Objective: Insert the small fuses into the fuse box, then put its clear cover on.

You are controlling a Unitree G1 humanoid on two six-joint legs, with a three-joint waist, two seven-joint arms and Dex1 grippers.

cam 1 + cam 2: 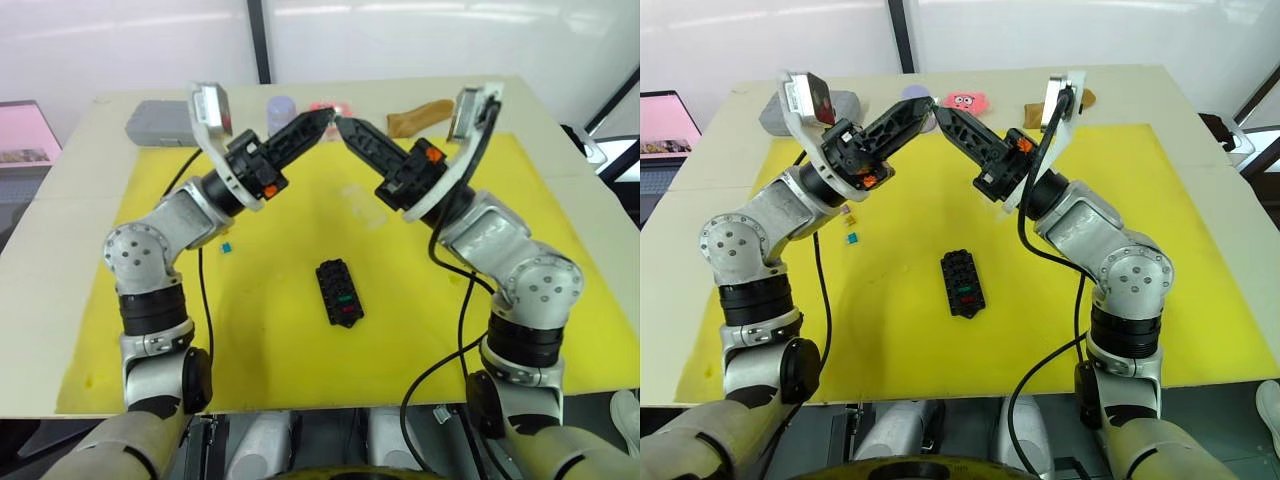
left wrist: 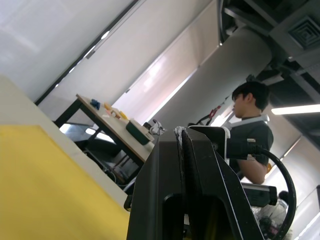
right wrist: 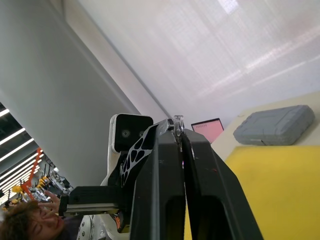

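The black fuse box (image 1: pixel 340 292) lies in the middle of the yellow mat (image 1: pixel 270 340), with a green and a red fuse in its slots. Loose small fuses lie at the mat's left: a teal one (image 1: pixel 851 238) and a tan one (image 1: pixel 847 211). The clear cover (image 1: pixel 362 205) shows faintly on the mat beyond the box. My left gripper (image 1: pixel 322 118) and right gripper (image 1: pixel 343 123) are raised above the far side of the mat, tip to tip. Both are shut, and a tiny pale fuse (image 3: pixel 177 119) sits pinched at the meeting tips, also visible as a pale fuse (image 2: pixel 178 131) in the left wrist view.
A grey rounded case (image 1: pixel 160 122) stands at the table's far left. A pink item (image 1: pixel 964 100), a pale cup (image 1: pixel 281 108) and a brown object (image 1: pixel 420 115) lie along the far edge. A person (image 2: pixel 252 130) stands beyond the table.
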